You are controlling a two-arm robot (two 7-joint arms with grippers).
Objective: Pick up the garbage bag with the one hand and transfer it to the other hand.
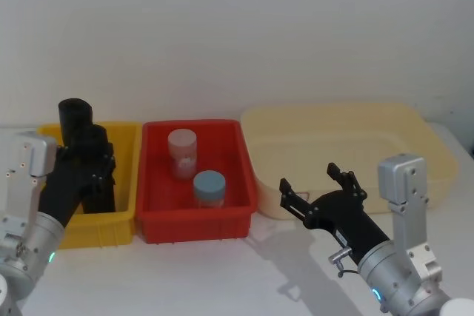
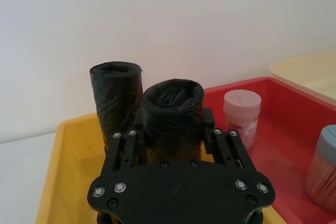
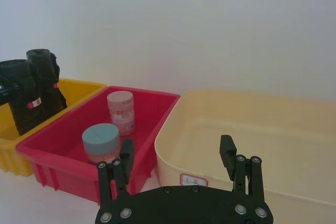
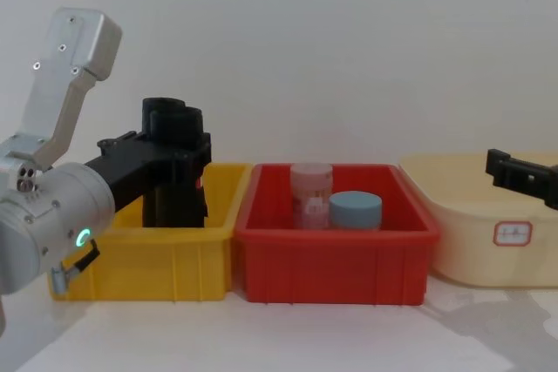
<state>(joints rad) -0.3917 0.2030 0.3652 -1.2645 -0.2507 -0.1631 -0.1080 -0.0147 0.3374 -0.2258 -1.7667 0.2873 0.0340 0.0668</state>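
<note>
White wall (image 1: 222, 35), white table (image 1: 222, 279): left gripper (image 2: 173, 124) clamped on the bag (image 2: 172, 95), upright in the yellow bin (image 1: 126, 220) at frame left, right gripper (image 1: 309, 177) spread wide at lower right; grasp step, so next likely lift clear and carry right.

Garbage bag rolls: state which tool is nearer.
Left. The left tool grips the front roll in the yellow bin; the right tool hangs open before the cream tub.

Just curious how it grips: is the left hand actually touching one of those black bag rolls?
Touching. The left wrist view shows the left hand with a finger pressed against each side of the nearer black bag roll.
</note>
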